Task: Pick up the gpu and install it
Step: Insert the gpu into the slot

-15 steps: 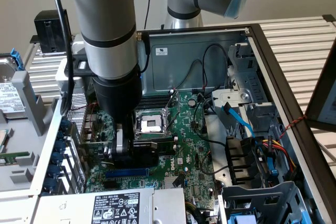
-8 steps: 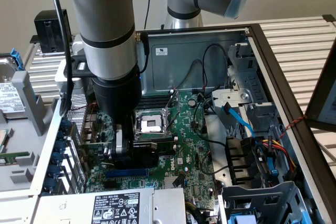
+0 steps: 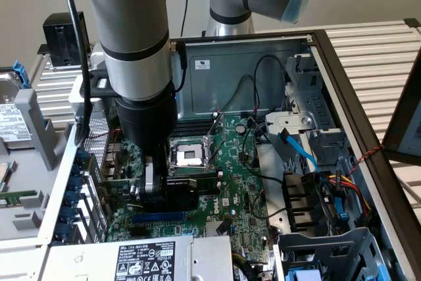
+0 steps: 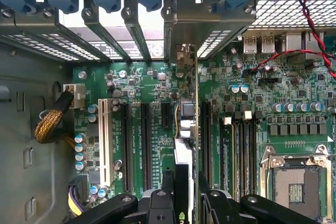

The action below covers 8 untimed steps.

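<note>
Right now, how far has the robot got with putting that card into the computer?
Picking up looks done: the gripper is shut on the gpu, held on edge over the motherboard slots. In hand: the card stands roughly in line with a slot. Left: I cannot tell whether it is seated, and the gripper has not let go.

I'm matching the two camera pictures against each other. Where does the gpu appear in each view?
Exterior view: the gpu, black shroud, in the gripper under the arm, low over the motherboard.
Wrist view: the gpu, edge-on, between the gripper's fingers, over the expansion slots.
Shared landmark: the CPU socket, beside the gpu in both.
</note>
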Tool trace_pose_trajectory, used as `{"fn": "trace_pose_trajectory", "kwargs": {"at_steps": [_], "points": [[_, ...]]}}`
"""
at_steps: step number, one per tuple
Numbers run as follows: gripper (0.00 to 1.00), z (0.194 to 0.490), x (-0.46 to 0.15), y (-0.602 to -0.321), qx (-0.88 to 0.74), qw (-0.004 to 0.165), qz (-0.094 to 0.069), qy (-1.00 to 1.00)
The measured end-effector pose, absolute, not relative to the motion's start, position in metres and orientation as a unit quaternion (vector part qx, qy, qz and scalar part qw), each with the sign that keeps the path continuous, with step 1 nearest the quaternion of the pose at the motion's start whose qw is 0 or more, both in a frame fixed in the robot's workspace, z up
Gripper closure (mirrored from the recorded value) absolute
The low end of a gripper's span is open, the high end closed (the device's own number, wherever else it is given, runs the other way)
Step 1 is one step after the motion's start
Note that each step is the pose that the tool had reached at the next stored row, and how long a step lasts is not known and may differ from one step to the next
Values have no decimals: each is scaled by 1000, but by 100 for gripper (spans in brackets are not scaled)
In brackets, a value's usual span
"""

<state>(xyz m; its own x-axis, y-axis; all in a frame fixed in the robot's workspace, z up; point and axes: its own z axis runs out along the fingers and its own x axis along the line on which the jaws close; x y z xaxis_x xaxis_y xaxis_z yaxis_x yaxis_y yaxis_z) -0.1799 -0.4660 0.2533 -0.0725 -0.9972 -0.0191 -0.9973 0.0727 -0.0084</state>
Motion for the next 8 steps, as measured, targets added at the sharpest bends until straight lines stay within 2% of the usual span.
{"fn": "trace_pose_trajectory", "kwargs": {"at_steps": [8], "points": [[73, 253, -182, -465, -681, 10, 3, 732]]}}
